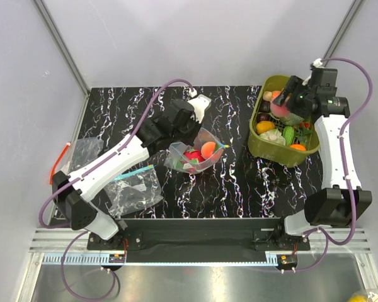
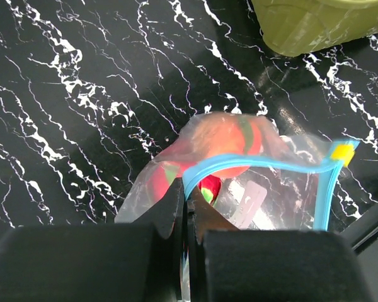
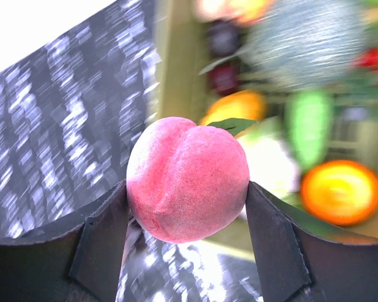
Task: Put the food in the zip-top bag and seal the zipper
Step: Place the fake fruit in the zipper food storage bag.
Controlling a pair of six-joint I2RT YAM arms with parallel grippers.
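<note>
Clear plastic bag [image 1: 174,157]: sits mid-desk [image 1: 132,104], mouth held open, some food [image 1: 208,150] inside.
Left claw [image 2: 188,202]: pinched together on the blue zipper [image 2: 258,165] edge. If the thin film slips free, the mouth likely collapses.
Crossing: bag and tub [image 1: 255,135] stand well apart, so a weak hold could drop the fruit on bare desk.
Right claw [image 3: 188,201]: clamped on a pink peach [image 3: 188,179], above the tub.
Peach: round and smooth, so it may squirt out, or snag the bag rim and tug it loose.
Seal: not yet made; bulging food might block it.
</note>
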